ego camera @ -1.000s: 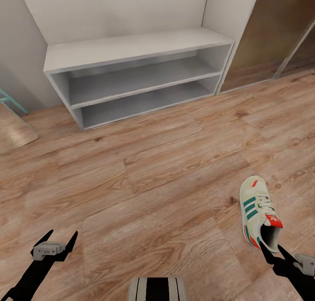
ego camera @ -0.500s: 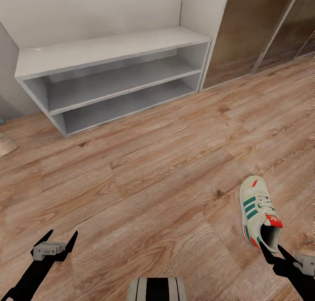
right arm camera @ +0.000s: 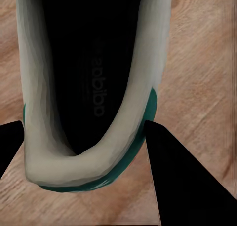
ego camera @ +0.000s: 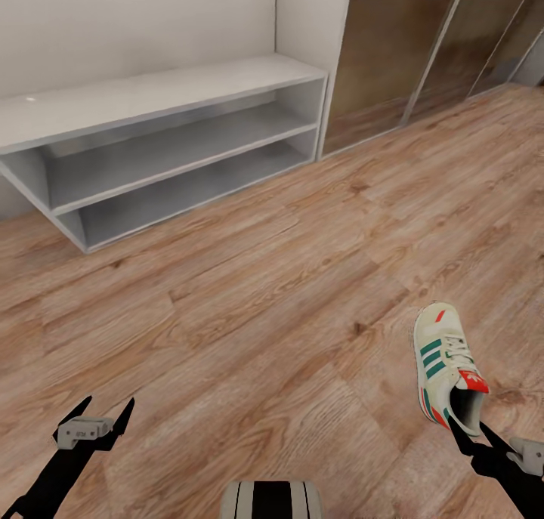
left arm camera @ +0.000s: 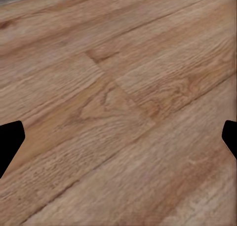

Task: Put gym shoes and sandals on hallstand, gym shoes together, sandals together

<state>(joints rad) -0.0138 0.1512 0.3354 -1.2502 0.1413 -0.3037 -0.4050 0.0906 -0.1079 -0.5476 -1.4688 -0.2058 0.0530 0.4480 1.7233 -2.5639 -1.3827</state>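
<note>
One gym shoe (ego camera: 446, 366), cream with green stripes and a red-orange tongue label, hangs above the corridor floor (ego camera: 249, 300) at lower right. My right gripper (ego camera: 467, 430) is shut on its heel collar. In the right wrist view the gym shoe (right arm camera: 94, 88) shows its dark opening, with the right gripper (right arm camera: 84, 154) clamping the heel rim. My left gripper (ego camera: 96, 415) is open and empty over bare planks at lower left; the left gripper (left arm camera: 118, 137) frames wood grain. The hallstand (ego camera: 151, 96) stands at the upper left, shelves bare. The sandals are out of view.
Glass sliding doors (ego camera: 385, 50) with thin metal frames stand to the right of the hallstand, behind a white wall panel (ego camera: 310, 13). Open wood floor lies between me and the rack. My own base (ego camera: 272, 500) shows at the bottom edge.
The whole picture has shifted: the hallstand slid to the left and the sliding doors came further into view, so the camera moved. Both grippers and the held shoe keep their places.
</note>
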